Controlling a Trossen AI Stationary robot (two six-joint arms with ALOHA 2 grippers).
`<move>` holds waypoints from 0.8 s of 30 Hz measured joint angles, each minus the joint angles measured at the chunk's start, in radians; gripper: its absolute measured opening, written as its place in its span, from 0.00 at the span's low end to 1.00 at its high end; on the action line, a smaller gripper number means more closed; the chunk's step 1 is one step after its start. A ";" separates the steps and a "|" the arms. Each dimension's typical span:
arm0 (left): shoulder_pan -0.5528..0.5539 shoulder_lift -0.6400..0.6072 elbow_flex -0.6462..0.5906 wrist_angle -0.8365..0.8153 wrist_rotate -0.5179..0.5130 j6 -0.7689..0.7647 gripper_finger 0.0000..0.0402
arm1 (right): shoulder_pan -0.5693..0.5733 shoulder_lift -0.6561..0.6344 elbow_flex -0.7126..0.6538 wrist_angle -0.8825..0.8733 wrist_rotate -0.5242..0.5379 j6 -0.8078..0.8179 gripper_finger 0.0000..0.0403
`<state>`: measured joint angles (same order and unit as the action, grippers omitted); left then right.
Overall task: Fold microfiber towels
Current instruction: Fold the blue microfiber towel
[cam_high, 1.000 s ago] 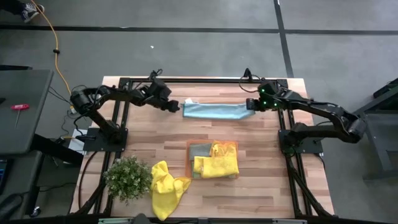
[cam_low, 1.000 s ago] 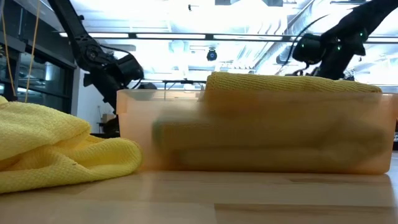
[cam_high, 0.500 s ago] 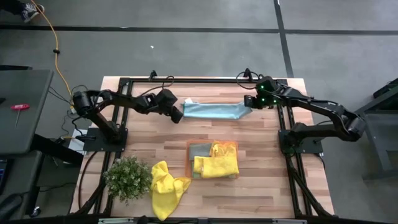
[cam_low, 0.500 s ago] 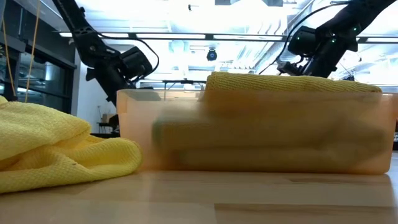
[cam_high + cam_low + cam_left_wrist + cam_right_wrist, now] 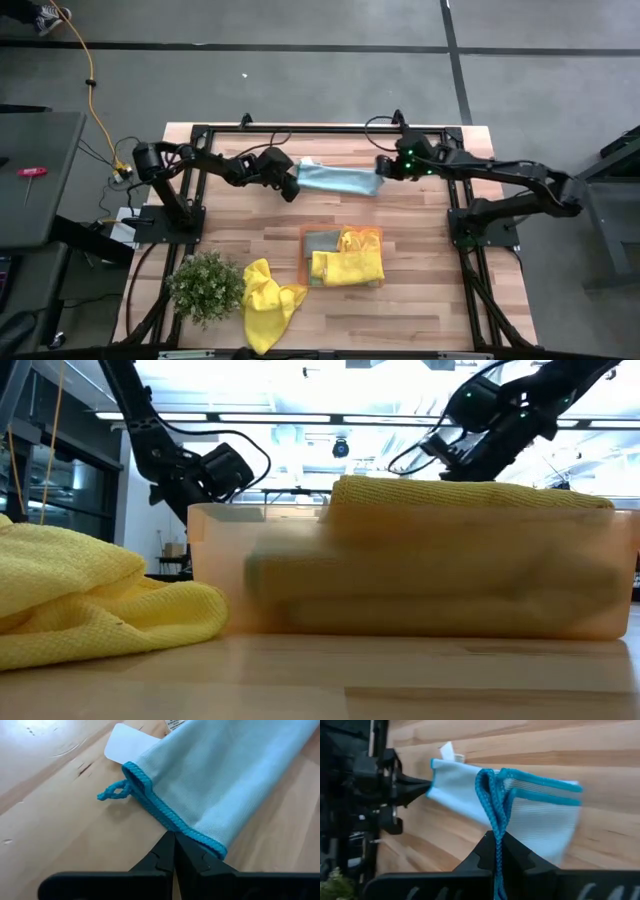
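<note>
A light blue towel (image 5: 335, 180), folded into a strip, lies across the far middle of the table. My left gripper (image 5: 292, 188) is shut at its left end, low over the wood. My right gripper (image 5: 378, 172) is shut on its right end, which is raised off the table. A white label (image 5: 127, 747) sticks out by the towel's left end. Folded yellow towels (image 5: 350, 262) and a grey-blue one (image 5: 320, 242) lie in the orange tray (image 5: 342, 230). A loose yellow towel (image 5: 265, 295) lies crumpled near the front edge. My left gripper pinches the stitched teal hem (image 5: 170, 825) at the towel's left end between its two fingertips. It comes in slanting down from the table's left. That end lies flat on the wood. My right gripper pinches the bunched hem (image 5: 495, 807) of the towel's right end, several layers together. It slants down from the table's right. This end is lifted clear; the cloth slopes down to the table toward my left gripper (image 5: 427, 785).
A small potted plant (image 5: 205, 285) stands at the front left, beside the loose yellow towel. The orange tray sits in the middle, nearer the front than the blue towel. Black frame rails (image 5: 330, 130) run along the far edge and both sides.
My right gripper has gone toward the table's left and up, carrying the towel's right end with it, so the strip now spans less of the table. My left gripper has sunk and gone a little toward the near edge, arriving at the towel's left end, which has stayed put.
</note>
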<state>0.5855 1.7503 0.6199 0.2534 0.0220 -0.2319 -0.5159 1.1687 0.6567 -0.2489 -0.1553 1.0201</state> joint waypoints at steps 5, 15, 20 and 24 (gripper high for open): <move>0.000 -0.006 -0.004 0.035 0.027 0.000 0.00 | 0.060 0.123 0.000 0.202 0.034 0.074 0.00; 0.000 -0.005 -0.003 0.039 0.050 0.000 0.00 | 0.105 0.462 0.121 0.516 0.047 0.149 0.00; 0.000 -0.004 -0.003 0.040 0.052 0.000 0.00 | 0.119 0.617 0.269 0.517 0.046 0.127 0.00; -0.001 -0.004 -0.004 0.040 0.053 0.000 0.00 | 0.119 0.725 0.388 0.517 0.017 0.127 0.00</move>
<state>0.5842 1.7458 0.6163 0.2939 0.0754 -0.2317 -0.3970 1.8942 1.0442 0.2681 -0.1384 1.1469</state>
